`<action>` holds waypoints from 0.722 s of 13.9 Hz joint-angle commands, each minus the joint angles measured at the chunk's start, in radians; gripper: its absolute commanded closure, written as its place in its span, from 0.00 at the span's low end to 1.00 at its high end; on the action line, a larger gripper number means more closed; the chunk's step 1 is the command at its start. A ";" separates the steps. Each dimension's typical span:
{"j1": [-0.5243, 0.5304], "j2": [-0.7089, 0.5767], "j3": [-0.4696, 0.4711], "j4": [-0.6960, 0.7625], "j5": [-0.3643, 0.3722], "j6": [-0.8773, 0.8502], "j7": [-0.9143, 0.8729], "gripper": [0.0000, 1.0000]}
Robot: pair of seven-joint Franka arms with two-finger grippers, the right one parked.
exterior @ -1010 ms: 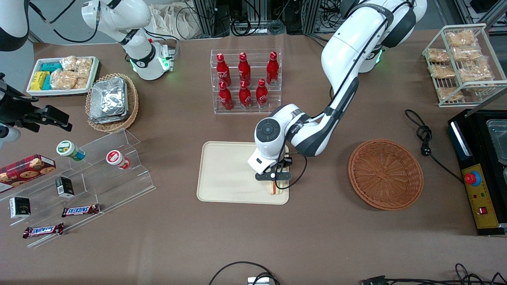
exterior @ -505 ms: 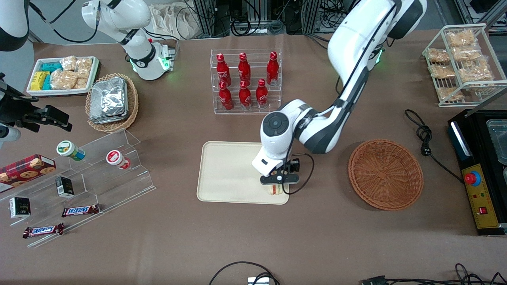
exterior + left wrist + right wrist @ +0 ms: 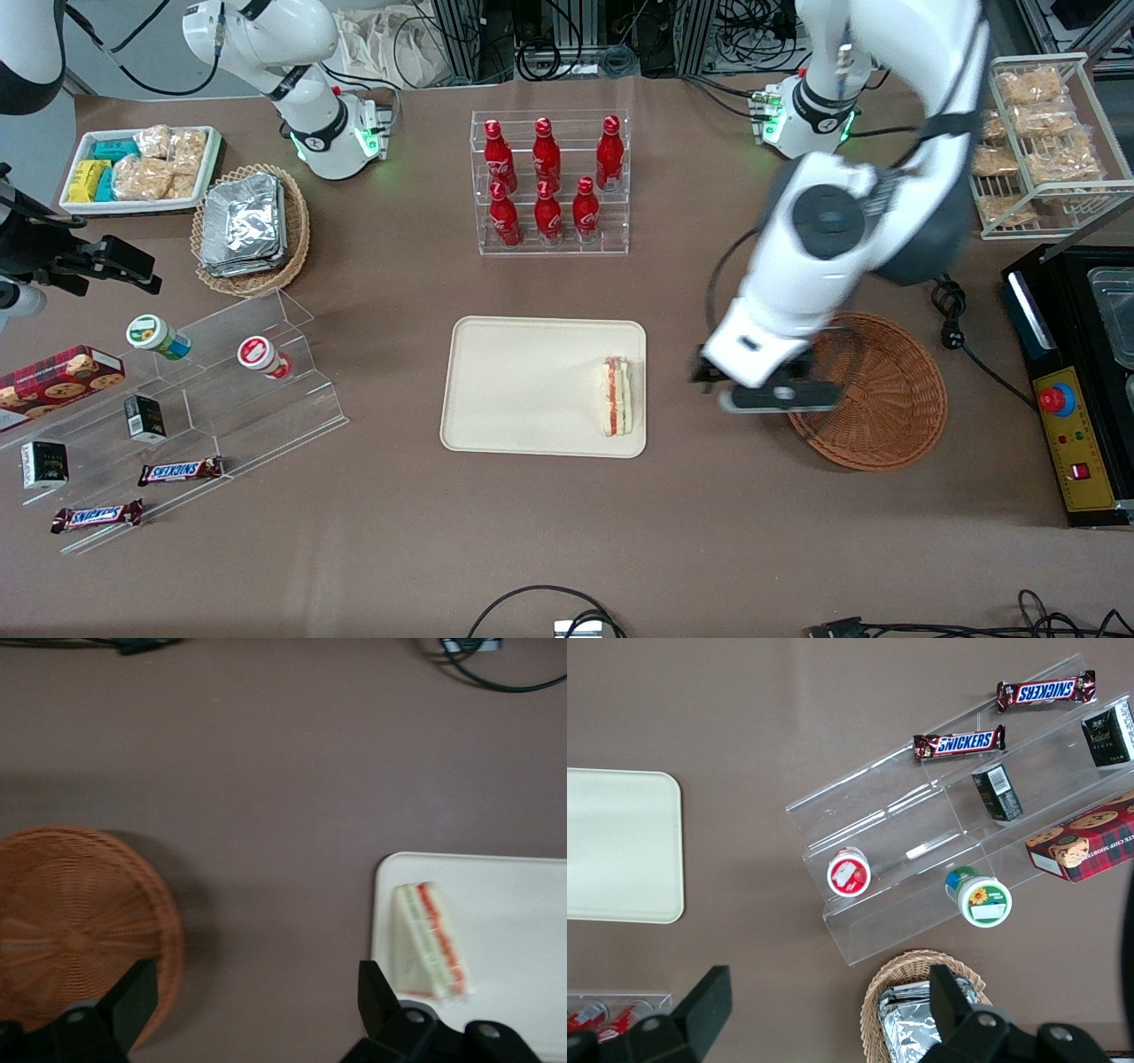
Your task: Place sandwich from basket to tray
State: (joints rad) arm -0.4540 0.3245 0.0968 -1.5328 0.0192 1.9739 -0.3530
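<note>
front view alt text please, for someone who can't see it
A sandwich lies on a cream tray at the edge nearest the working arm. The left arm's end effector, open and empty, hangs above the table between the tray and an empty wicker basket.

Sandwich (image 3: pixel 616 396) on tray (image 3: pixel 523 390), tool (image 3: pixel 767 390) aside

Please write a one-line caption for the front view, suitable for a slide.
Sandwich lies on the tray; the open, empty gripper hangs between tray and basket.
</note>
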 commanded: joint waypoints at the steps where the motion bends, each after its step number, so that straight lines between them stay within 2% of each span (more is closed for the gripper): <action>1: 0.086 -0.122 0.003 -0.072 -0.015 -0.102 0.120 0.00; 5: 0.192 -0.254 -0.003 -0.144 -0.012 -0.202 0.236 0.00; 10: 0.232 -0.321 -0.003 -0.145 -0.027 -0.285 0.290 0.00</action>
State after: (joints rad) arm -0.2427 0.0454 0.1081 -1.6495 0.0111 1.7114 -0.0972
